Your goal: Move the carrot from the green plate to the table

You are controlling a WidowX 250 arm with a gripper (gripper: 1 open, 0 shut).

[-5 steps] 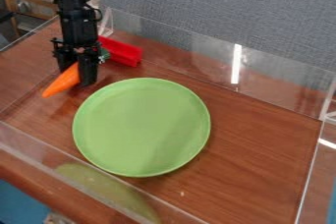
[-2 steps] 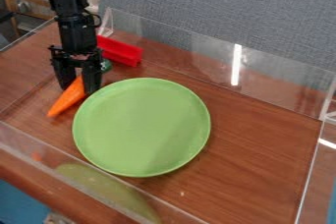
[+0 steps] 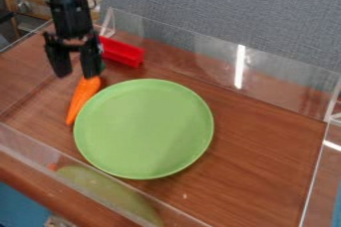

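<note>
A small orange toy carrot (image 3: pixel 82 101) with a pointed tip lies on the shiny reddish-brown wooden table (image 3: pixel 253 107), just beside the left edge of the big round light-green plate (image 3: pixel 144 127). The carrot looks as if it touches the plate's rim or sits right next to it, and I cannot tell which. It lies slanted, with its thin end pointing down toward the front of the table and its thick end pointing up toward the black robot gripper (image 3: pixel 75 70). The gripper hangs above the thick end of the carrot and points down at the table. Its two dark fingers (image 3: pixel 92 65) are spread apart and hold nothing. The carrot lies below the fingers, not between them, and there is a little gap between the fingertips and the carrot. The green plate has nothing on it. Behind the gripper, near the back wall, lies a red block (image 3: pixel 123 51) with straight sides. Low clear plastic walls (image 3: pixel 200 44) run around the edge of the table. A grey board (image 3: pixel 226 7) stands behind the back wall.
</note>
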